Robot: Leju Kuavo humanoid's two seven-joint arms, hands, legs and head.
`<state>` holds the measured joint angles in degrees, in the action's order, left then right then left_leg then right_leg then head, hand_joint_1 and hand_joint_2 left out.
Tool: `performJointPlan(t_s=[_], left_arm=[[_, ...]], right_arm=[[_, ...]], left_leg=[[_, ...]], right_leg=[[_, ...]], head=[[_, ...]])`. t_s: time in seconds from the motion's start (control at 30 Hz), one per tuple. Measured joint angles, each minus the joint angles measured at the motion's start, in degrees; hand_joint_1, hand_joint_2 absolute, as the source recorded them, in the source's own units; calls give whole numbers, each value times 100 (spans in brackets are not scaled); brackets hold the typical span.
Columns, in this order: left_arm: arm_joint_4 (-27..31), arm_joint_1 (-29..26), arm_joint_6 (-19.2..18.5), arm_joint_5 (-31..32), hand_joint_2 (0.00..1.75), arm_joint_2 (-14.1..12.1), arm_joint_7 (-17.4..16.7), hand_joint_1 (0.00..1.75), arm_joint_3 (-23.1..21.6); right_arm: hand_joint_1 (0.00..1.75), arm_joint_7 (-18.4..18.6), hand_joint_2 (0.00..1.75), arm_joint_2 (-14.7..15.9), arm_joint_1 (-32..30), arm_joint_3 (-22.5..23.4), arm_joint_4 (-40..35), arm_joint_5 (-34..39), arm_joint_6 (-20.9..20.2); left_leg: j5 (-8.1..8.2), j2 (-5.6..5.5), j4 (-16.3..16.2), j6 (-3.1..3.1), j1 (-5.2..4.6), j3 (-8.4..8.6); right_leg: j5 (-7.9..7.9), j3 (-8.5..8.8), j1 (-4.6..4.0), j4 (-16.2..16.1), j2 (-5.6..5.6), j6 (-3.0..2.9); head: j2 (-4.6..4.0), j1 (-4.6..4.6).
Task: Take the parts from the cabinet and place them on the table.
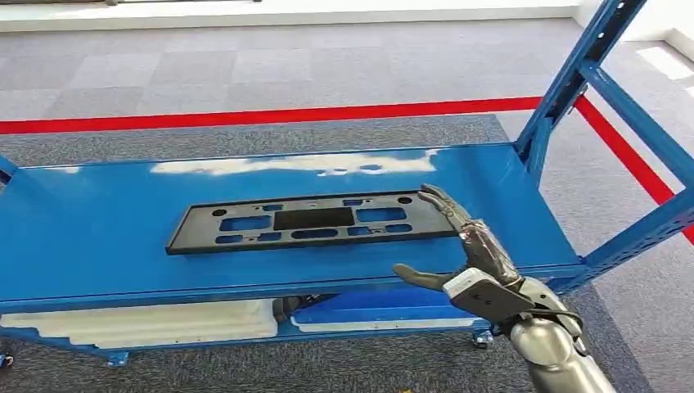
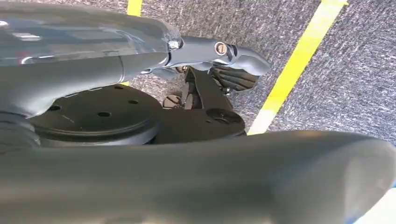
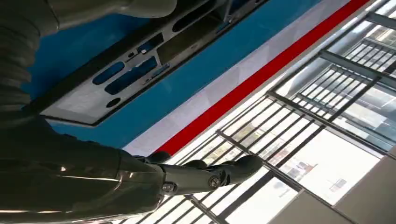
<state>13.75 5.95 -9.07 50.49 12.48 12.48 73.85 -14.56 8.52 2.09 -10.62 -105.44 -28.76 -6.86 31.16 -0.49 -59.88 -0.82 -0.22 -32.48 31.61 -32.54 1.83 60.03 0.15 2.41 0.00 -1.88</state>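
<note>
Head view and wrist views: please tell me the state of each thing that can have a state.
black panel: lies flat on the blue shelf, not held.
right hand: fingers spread, holds nothing, fingertips by the panel's right end.
left hand: hangs over the carpet, fingers nearly straight, holds nothing.
blue shelf: bears the panel.

The right arm (image 1: 556, 352) enters from the lower right, silver forearm angled up and forward. The right hand (image 1: 466, 254) is extended with fingers (image 1: 446, 205) straight and thumb (image 1: 417, 277) spread sideways, holding nothing. The left hand (image 2: 224, 60) hangs downward, fingers nearly straight.
</note>
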Motion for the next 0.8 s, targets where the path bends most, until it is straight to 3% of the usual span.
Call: performJointPlan(t_s=[0.8], left_arm=[[0, 0, 0, 0, 0, 0, 0, 0, 0]], right_arm=[[0, 0, 175, 0, 0, 0, 0, 0, 0]], left_leg=[[0, 0, 0, 0, 0, 0]], right_leg=[[0, 0, 0, 0, 0, 0]], head=[[0, 0]])
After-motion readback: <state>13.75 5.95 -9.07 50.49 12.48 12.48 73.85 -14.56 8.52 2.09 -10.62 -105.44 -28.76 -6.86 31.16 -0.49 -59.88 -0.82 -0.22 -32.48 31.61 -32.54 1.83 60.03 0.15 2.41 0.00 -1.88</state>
